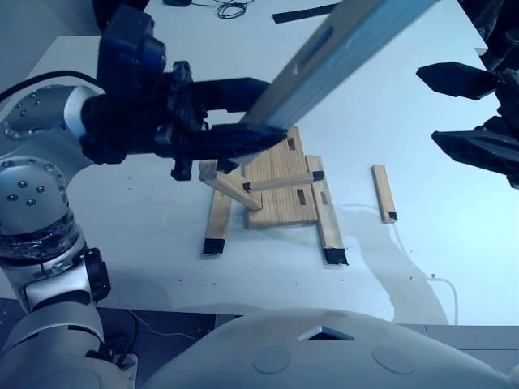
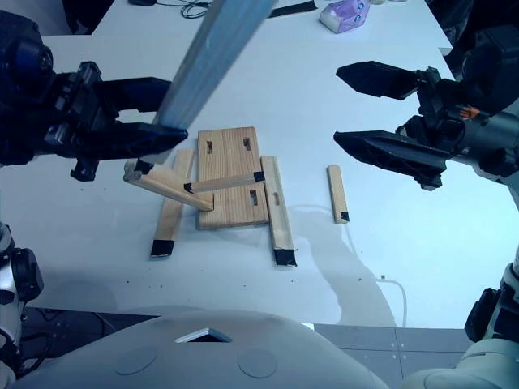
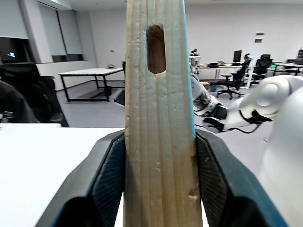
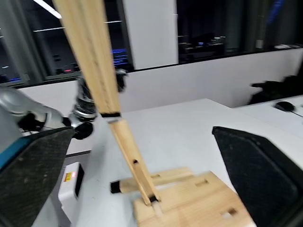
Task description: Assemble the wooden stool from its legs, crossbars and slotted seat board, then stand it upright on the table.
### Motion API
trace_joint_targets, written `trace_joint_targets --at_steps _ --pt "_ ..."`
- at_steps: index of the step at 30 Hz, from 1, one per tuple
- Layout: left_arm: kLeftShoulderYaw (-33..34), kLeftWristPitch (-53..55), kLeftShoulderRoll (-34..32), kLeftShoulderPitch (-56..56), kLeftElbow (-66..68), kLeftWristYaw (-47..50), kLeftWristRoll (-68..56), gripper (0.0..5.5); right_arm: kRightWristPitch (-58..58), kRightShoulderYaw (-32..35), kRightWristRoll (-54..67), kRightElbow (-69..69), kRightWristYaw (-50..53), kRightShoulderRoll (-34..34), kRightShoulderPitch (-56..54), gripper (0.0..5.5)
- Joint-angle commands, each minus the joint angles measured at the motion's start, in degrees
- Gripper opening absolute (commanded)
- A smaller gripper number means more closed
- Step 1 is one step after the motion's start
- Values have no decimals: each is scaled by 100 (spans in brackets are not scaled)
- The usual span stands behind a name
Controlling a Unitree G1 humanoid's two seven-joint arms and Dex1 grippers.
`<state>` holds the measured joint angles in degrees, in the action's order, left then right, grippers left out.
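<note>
A white table (image 2: 97, 267) in an open office with desks and chairs carries the stool parts. The largest piece, a long pale wooden leg (image 1: 340, 44) with visible grain and an oval slot cut through it, is off the table: the left gripper (image 1: 243, 112) has its dark fingers pressed against both flat sides near the leg's lower end, and the rest of the leg slants up and away from that gripper. Below and just beyond the left gripper, the slotted seat board (image 2: 227, 166) lies flat, showing three open rectangular slots. A black-tipped leg (image 2: 170, 211) lies along the board's edge nearer the left gripper, and another (image 2: 278, 219) lies along the edge nearer the right gripper. A slotted bar (image 2: 162, 185) slants from just under the left gripper's fingers down onto the board, and a thin crossbar (image 2: 227, 182) with black ends sticks out from that bar above the board. The right gripper (image 2: 345, 105) hangs above the table with its fingers spread wide, holding nothing. Below it lies a short black-tipped piece (image 2: 336, 194), apart from the rest.
</note>
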<state>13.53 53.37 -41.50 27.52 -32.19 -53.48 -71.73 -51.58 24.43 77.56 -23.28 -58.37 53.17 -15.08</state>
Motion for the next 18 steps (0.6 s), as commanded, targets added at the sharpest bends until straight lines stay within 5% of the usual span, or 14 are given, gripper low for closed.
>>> trace_joint_targets --at_steps 1,5,18 --pt "-107 -12 -83 -216 -271 107 -196 204 -157 -261 591 -423 435 -93 -268 540" --pt "-257 -114 -92 -313 -336 161 -144 204 -108 -550 784 -577 795 -217 -452 540" --pt "-572 -334 -120 -382 -356 135 51 204 -34 -892 1535 -898 1373 -311 -944 344"
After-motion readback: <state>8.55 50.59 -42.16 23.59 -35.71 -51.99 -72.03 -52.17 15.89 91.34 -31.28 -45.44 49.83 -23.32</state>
